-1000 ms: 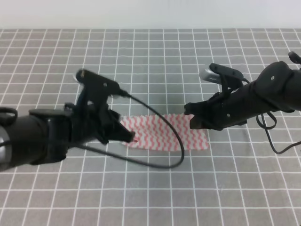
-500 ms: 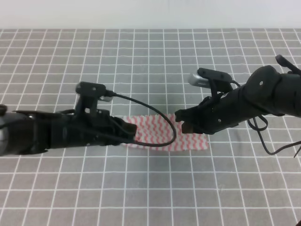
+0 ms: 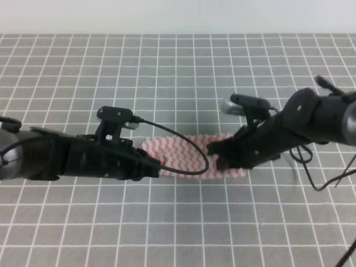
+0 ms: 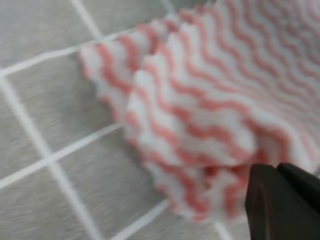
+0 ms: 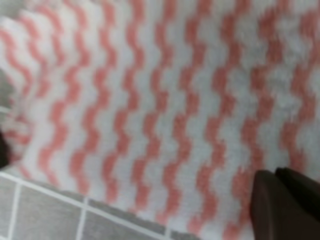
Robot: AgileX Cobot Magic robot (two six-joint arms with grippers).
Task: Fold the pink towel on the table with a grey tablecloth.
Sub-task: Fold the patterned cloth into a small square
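Grey grid-cloth desk [image 3: 178, 67] w/ pink towel [image 3: 189, 158] at centre, layers doubled. Left tool [image 3: 156, 168] at towel's 9 o'clock end, right tool [image 3: 218, 154] at 3 o'clock end; whether either grips can't be told.

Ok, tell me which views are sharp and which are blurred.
Exterior high view: evenly lit, both arms and the pink towel in focus. Left wrist view: soft throughout, the towel's bunched corner fuzzy. Right wrist view: close and blurred, stripes smeared, the dark finger tip indistinct.
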